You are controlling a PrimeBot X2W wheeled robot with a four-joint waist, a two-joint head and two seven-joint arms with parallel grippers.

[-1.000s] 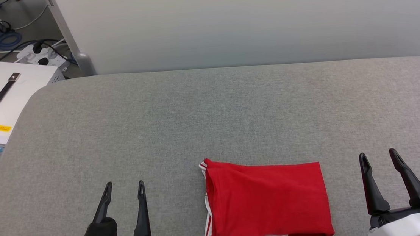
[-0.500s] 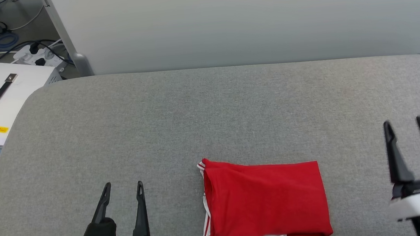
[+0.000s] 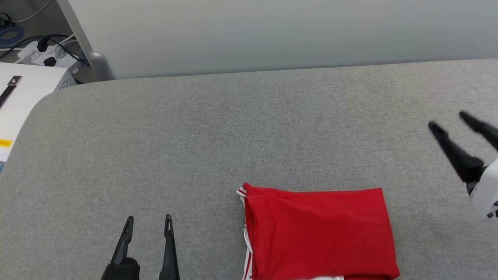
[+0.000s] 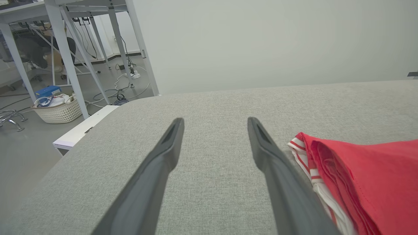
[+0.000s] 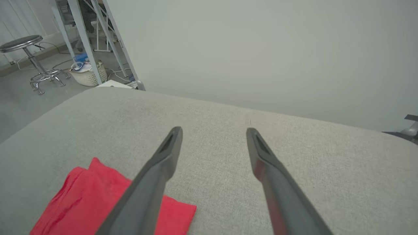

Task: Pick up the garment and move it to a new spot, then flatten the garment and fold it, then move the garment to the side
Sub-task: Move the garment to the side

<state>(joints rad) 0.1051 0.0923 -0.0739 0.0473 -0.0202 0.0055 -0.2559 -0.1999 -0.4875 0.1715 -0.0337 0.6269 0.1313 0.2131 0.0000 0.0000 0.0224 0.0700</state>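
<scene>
Grey padded table [image 3: 185,132]; folded garment [image 3: 320,237] lies at the near edge, centre-right, long axis left-right. My left gripper [image 3: 148,218], spread and empty, sits just left of it, nearer I judge. My right gripper [image 3: 447,118], spread and empty, hovers far-right.

Grey cloth counter [image 3: 186,141]
1 folded red garment [image 3: 320,237] lies flat on it near the front edge, white trim showing.
</scene>
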